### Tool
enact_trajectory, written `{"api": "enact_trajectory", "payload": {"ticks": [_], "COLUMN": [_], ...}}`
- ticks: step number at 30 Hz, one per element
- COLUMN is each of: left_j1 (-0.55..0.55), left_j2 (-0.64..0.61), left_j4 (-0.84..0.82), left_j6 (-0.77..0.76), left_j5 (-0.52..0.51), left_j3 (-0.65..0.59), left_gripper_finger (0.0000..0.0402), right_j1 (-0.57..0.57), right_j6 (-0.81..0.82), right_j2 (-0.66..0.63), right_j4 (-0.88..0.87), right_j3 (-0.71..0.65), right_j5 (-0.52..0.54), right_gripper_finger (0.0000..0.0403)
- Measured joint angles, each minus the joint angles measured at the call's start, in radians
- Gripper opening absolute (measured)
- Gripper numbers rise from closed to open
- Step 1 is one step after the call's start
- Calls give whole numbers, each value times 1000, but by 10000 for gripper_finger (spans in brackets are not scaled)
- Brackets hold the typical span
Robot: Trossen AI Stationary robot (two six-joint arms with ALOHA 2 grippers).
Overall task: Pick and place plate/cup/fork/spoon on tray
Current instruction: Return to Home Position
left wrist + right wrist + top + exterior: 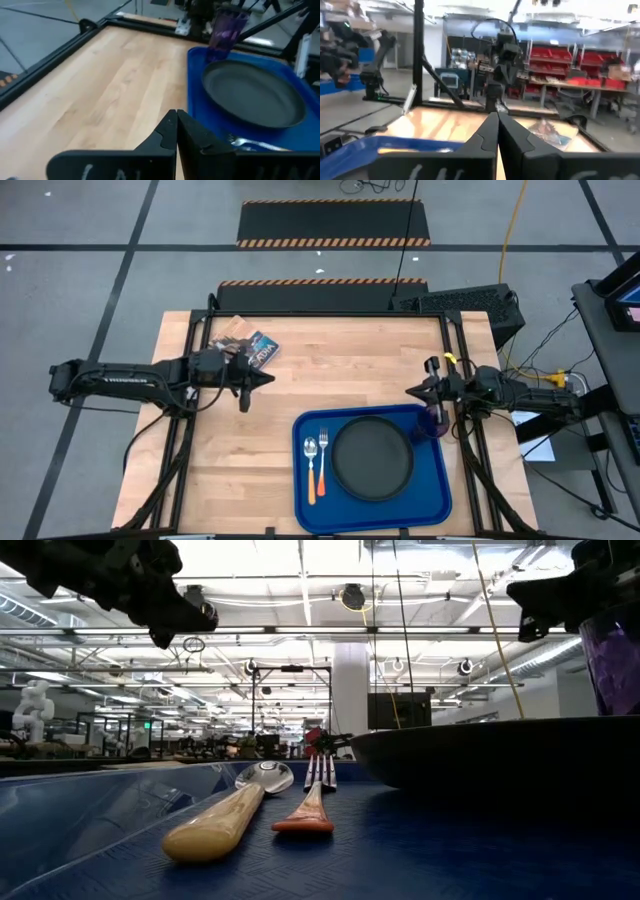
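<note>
The blue tray (440, 490) lies at the table's near right. On it lie the black plate (372, 458), the spoon (310, 468) and the fork (322, 460) side by side left of the plate, and the purple cup (432, 423) upright in the tray's far right corner. My left gripper (268, 380) is shut and empty above the table's far left part. My right gripper (410, 391) is shut and empty above the table, just beyond the tray's far right corner. The cup (226, 31) and plate (255, 92) also show in the left wrist view.
A small printed packet (252, 345) lies on the table's far left part, beside my left arm. Bare wood (340, 370) lies between the two grippers and left of the tray. Black frame rails (452, 350) run along the table's sides.
</note>
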Motion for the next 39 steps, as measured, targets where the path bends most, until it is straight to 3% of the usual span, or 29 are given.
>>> {"api": "enact_trajectory", "payload": {"ticks": [6,14,20,24,39], "left_j1": [44,93,128,133,130], "left_j2": [0,0,-6,-37,-223], "left_j4": [11,36,161,270,405], "left_j6": [25,37,47,39,56], "left_j5": [-11,49,89,94,84], "left_j3": [-23,-58,-131,-199,-401], "left_gripper_finger": [1,1,1,1,1], "right_j1": [0,0,0,0,0], "right_j6": [22,40,76,78,75], "right_j2": [0,0,1,2,2], "right_j4": [-126,-135,-140,-142,-141], "right_j3": [-1,-2,-3,-3,-4], "right_j5": [49,45,43,43,44], "right_gripper_finger": [0,0,0,0,0]}}
